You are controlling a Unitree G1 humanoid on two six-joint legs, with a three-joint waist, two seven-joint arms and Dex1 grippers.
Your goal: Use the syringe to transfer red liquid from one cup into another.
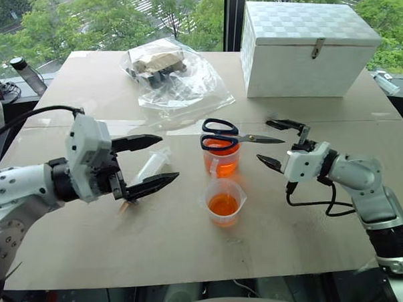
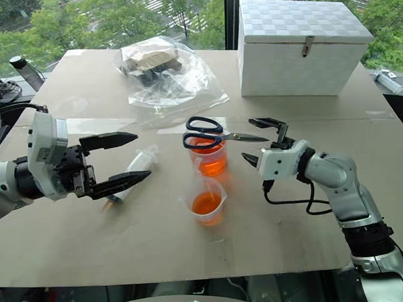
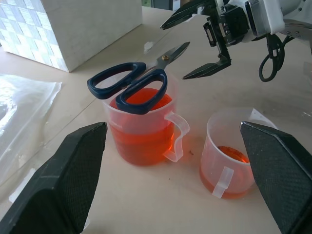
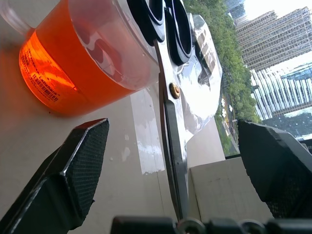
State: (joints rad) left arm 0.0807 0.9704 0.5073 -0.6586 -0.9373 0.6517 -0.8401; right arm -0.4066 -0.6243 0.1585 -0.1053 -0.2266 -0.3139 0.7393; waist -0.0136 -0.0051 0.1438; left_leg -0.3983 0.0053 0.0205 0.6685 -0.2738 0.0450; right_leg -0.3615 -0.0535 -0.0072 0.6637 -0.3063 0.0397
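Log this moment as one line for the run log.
left gripper: open, above syringe on table | right gripper: open, at scissors' blade tips | scissors on taller cup | shorter cup: some red liquid

You're looking between the right gripper (image 4: 170,165), its two black fingers (image 4: 73,170) spread wide with the scissors' blades between them. Ahead, the taller cup (image 4: 83,58) holds orange-red liquid (image 4: 53,68), and blue-handled scissors (image 4: 168,97) lie across its rim, blades pointing toward you, beside a white box (image 4: 224,195).
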